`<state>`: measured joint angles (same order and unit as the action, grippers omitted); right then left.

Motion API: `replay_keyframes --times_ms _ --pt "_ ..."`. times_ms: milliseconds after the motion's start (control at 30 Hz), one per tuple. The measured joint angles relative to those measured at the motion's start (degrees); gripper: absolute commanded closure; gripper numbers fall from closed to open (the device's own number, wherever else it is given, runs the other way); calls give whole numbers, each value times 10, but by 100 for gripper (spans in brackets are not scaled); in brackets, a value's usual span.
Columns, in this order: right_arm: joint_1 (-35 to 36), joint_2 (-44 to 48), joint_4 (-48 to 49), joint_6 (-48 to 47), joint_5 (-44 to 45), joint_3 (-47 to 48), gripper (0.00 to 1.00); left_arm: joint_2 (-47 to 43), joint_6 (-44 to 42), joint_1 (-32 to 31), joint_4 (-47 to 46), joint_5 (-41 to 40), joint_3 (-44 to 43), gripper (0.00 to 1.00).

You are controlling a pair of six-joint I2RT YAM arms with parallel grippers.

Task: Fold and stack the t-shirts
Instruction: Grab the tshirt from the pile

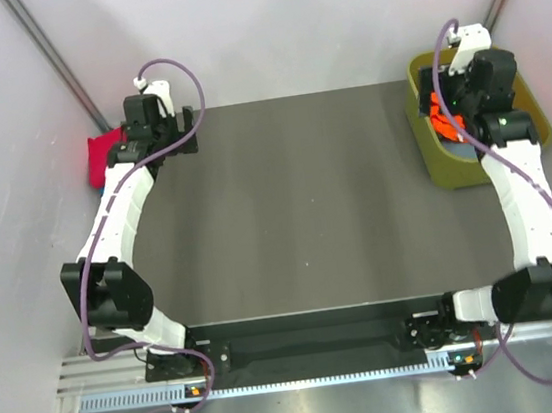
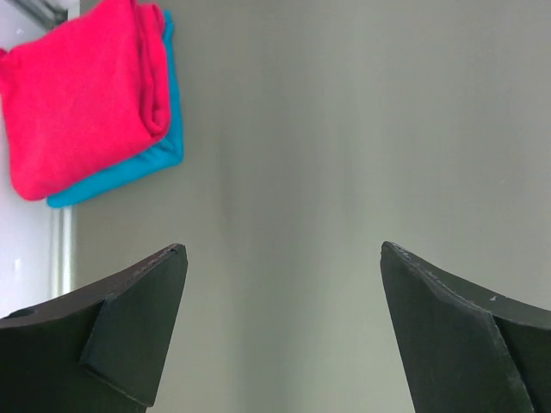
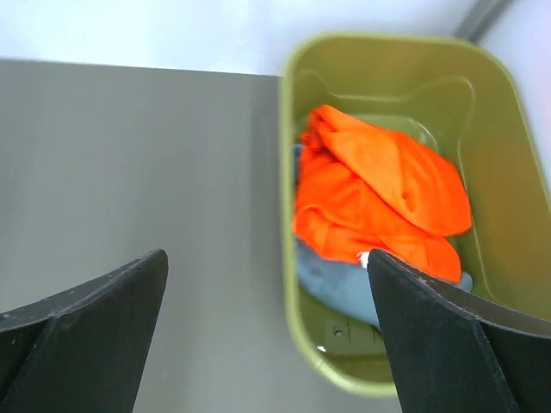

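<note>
Fingers (image 2: 129,327) of the left gripper (image 2: 282,248) spread wide, empty, above the dark grey table (image 2: 344,129). At its far-left corner a folded crimson-pink t-shirt (image 2: 77,95) lies on a light blue t-shirt (image 2: 164,159). Right gripper (image 3: 267,254) gapes empty over the far-right olive-green plastic tub (image 3: 516,172), with a crumpled bright orange t-shirt (image 3: 370,189) inside.

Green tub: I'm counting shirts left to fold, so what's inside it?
A crumpled orange t-shirt lies on top of blue-grey cloth, only its edge showing. Whether that is one shirt or more is hidden beneath the orange.
</note>
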<state>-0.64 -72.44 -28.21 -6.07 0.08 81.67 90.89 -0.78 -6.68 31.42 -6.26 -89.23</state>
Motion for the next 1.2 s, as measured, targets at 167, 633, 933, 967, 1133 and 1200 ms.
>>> replay_keyframes --times_ms 167,633,933,967,1133,1200 --pt "-76 -138 16 39 -16 47 0 -13 30 1 -19 18 3 8" --pt "-138 -372 7 33 -58 169 15 66 26 -1 -21 84 -47 8" --pt "-138 -391 5 32 -107 164 26 146 21 -29 -21 77 -70 7" --pt "-138 -392 5 31 -115 154 27 149 21 -33 -21 74 -73 7" --pt "-138 -394 0 30 -131 125 37 156 20 -50 -22 54 -98 7" --pt "-137 -395 -5 27 -136 119 50 156 19 -56 -24 50 -106 7"
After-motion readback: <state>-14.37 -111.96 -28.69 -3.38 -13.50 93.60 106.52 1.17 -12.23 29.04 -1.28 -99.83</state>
